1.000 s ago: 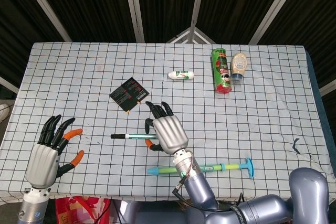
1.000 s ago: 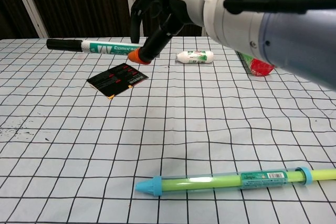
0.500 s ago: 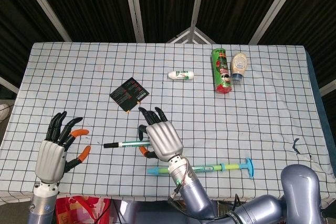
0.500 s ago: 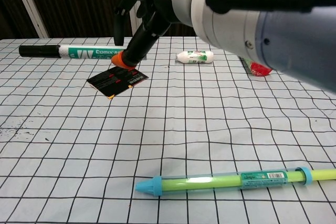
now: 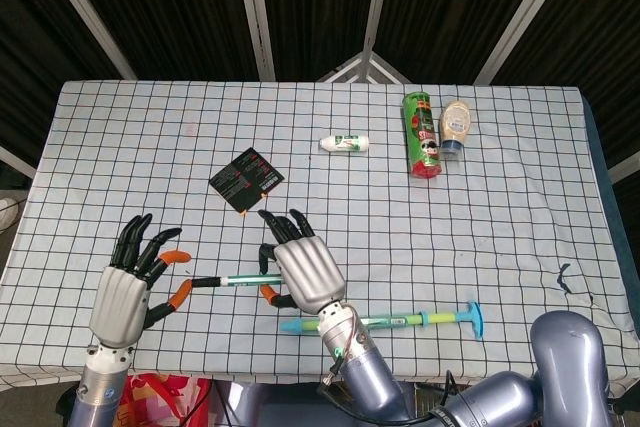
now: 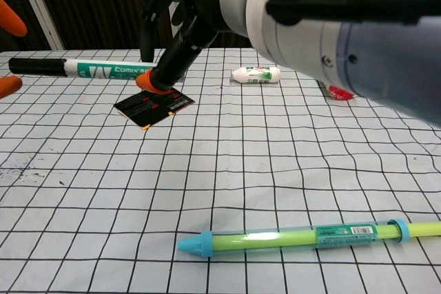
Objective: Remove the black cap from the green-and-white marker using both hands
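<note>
My right hand [image 5: 303, 272] [image 6: 207, 5] holds the green-and-white marker [image 5: 235, 280] [image 6: 103, 71] level above the table, gripping its right end. The marker's black cap [image 5: 203, 282] [image 6: 36, 65] points left. My left hand [image 5: 128, 292] is open, fingers spread, just left of the cap, with its orange fingertips [image 5: 176, 258] on either side of the cap's tip. In the chest view only those orange fingertips [image 6: 10, 18] show at the left edge, above and below the cap. I cannot tell whether they touch it.
A long green-and-blue pen-like tube [image 5: 385, 322] [image 6: 296, 237] lies near the front edge. A black card [image 5: 245, 179] [image 6: 153, 106], a small white tube [image 5: 346, 143] [image 6: 255, 74], a green can [image 5: 421, 135] and a jar [image 5: 456, 127] lie further back on the checked tablecloth [image 5: 500, 217].
My right hand has carried the marker leftward. My left hand has moved right, so its fingertips now flank the black cap.
</note>
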Robot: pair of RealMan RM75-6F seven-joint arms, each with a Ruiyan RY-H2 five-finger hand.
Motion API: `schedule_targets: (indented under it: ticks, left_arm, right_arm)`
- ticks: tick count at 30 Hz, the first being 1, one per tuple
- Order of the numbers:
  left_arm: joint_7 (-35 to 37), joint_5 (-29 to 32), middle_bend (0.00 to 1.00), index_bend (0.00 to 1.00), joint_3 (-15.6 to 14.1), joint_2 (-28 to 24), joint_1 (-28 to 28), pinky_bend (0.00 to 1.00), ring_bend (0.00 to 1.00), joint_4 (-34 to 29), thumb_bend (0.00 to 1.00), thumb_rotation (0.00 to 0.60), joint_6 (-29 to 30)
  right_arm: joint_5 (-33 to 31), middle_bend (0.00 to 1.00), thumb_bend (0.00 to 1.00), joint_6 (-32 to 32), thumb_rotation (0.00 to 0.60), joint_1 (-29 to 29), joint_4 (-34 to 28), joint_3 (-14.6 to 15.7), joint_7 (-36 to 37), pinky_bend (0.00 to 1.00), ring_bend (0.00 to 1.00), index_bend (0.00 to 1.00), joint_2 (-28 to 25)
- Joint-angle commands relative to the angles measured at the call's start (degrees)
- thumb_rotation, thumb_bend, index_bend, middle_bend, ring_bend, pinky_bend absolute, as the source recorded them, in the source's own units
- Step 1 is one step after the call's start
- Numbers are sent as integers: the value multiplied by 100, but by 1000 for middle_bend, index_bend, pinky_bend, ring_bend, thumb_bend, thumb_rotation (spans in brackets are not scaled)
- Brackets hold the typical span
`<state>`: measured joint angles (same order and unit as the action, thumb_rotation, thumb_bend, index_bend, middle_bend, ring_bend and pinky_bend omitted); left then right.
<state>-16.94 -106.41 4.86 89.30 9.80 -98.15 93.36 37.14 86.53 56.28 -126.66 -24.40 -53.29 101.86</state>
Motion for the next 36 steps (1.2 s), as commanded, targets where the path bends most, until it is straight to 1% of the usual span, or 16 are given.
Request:
schedule_targets:
  ticks: [1, 7, 17, 26, 36]
  left_arm:
    - [-30, -53, 214, 447, -39, -2, 2, 4, 0, 6, 363, 600, 14]
    - [-72, -126, 225, 451, -53, 5, 7, 4, 0, -6, 363, 600, 78]
    - [-139, -156, 241, 476, -16, 181, 109, 4, 0, 82, 363, 600, 35]
    - [-187, -230, 279, 542, -10, 306, 189, 5, 0, 107, 373, 600, 31]
    - [-250, -210, 281, 546, 15, 360, 234, 5, 0, 119, 376, 600, 29]
  right_arm:
    - [-30, 91, 378, 10, 600, -1, 24, -14, 42, 11, 135, 713, -27]
    - [-75, 91, 379, -42, 600, -21, 46, -17, 199, 11, 135, 717, -97]
    - [-32, 91, 379, -45, 600, -23, 6, 57, 325, 11, 135, 723, -200]
    - [2, 91, 379, -44, 600, -10, -55, 118, 396, 11, 135, 731, -258]
    - [-17, 91, 379, -78, 600, -19, -92, 158, 517, 11, 135, 737, -327]
